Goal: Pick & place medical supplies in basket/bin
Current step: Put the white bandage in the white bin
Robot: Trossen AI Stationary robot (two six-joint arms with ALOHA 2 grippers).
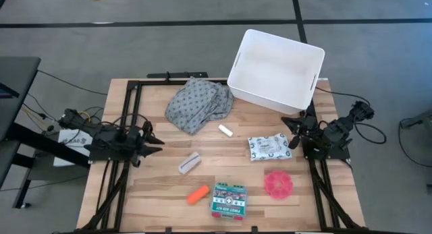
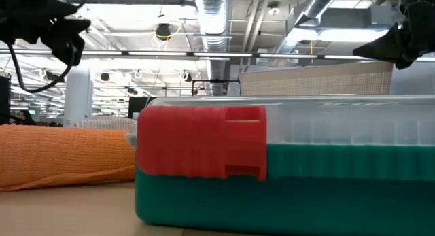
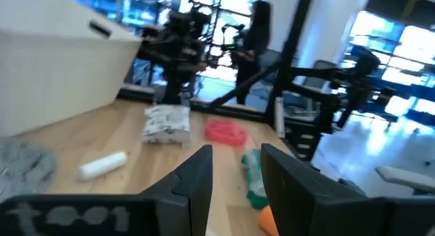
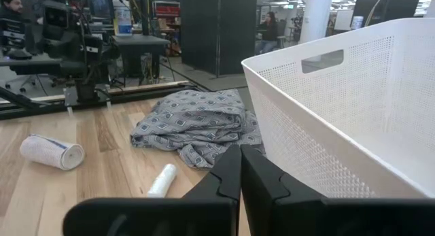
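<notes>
Left gripper: your left gripper [image 1: 156, 143] sat at the table's left edge, fingers [image 3: 197, 178] parted a little with nothing between them.
Right gripper: your right gripper [image 1: 289, 131] waited at the right edge just beside the tub, fingers pressed together and empty (both arms looked parked, not reaching).
Basket/bin: the white tub [image 1: 305, 93] stood at the far right corner of the table, and you could see only bare floor inside it.
First-aid box: the green box [image 1: 229, 199] lay at the near edge, outside the tub.
Orange tube: the tube [image 1: 198, 194] lay just beside the green box, on its left.
Pink disc: the disc [image 1: 279, 183] lay near the right side, between the green box and the right arm.
Soft pack: the white patterned pack [image 1: 268, 148] lay next to the right gripper, the item closest to the tub.
White roll: the roll [image 1: 225, 131] lay mid-table, near the cloth.
Grey strip: the strip [image 1: 190, 162] lay left of centre.
Cloth: the grey dotted cloth [image 1: 198, 104] was bunched beside the tub (not one of the supplies).
Progress: by my reading you had nothing placed; all six items were left to pick and drop in.
</notes>
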